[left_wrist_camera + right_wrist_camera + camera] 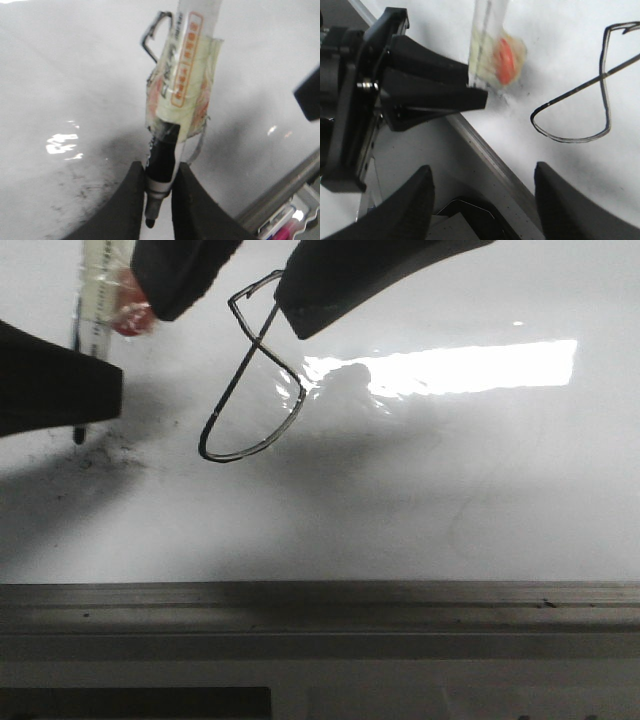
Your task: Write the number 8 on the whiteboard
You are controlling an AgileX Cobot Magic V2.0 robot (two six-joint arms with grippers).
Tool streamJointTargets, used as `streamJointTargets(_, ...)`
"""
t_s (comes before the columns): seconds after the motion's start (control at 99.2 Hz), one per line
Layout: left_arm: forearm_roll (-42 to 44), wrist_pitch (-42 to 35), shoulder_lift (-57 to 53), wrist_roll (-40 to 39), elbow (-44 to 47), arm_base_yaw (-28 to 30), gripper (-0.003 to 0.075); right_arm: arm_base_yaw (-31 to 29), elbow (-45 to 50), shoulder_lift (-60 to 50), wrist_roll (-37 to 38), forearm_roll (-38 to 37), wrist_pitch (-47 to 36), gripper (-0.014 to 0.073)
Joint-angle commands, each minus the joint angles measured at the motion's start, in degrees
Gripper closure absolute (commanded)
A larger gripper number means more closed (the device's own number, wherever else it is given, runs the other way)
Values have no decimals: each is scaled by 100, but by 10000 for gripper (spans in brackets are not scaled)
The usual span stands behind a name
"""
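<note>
**8 drawn on board, left gripper clamped on marker**

Left side: left gripper (159, 200) has its fingers closed on a marker (170, 125), gripping the black section near the tip. The marker has a pale label and clear tape wrapped round its barrel, with a red patch showing in the front view. The tip points down at the whiteboard (480, 500) by a patch of black ink specks (100, 455); can't tell if it touches.

Centre: the number 8 (255, 375) sits on the whiteboard just right of the marker. Thin black line, small angular upper loop, wider rounded lower loop. The top of the upper loop is partly hidden by a dark gripper finger in the front view.

Right: right gripper (482, 200) hangs over the near edge, fingers spread wide, holding nothing. Bright glare streak to the right of the 8. A grey metal ledge (320, 615) runs along the near edge of the board.
</note>
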Motion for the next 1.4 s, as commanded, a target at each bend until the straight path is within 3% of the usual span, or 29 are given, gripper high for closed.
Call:
streamJointTargets(0.0,-816,-229,-229,6,-178,140,741,-12,-154,-121,1,14,-406,218)
streamJointTargets(0.262,-1173,851,-60,5,-413,523,741,-12,-154,-121,1,14,-406,218)
streamJointTargets(0.928,-1762,1081,432,-35,-477,523,734,-1,-154,-121,1,93,-335,218)
streamJointTargets(1.018,-1762,1182,432,-35,-477,523,652,-1,-154,-121,1,93,-287,218)
streamJointTargets(1.19,-1854,1206,432,-35,-477,523,344,-1,-154,-146,1,93,-273,219)
streamJointTargets(1.26,-1986,1253,432,-35,-477,523,297,-1,-154,-169,1,93,-273,234)
streamJointTargets(1.391,-1991,1430,432,-35,-477,523,297,-1,-154,-272,1,93,-268,286)
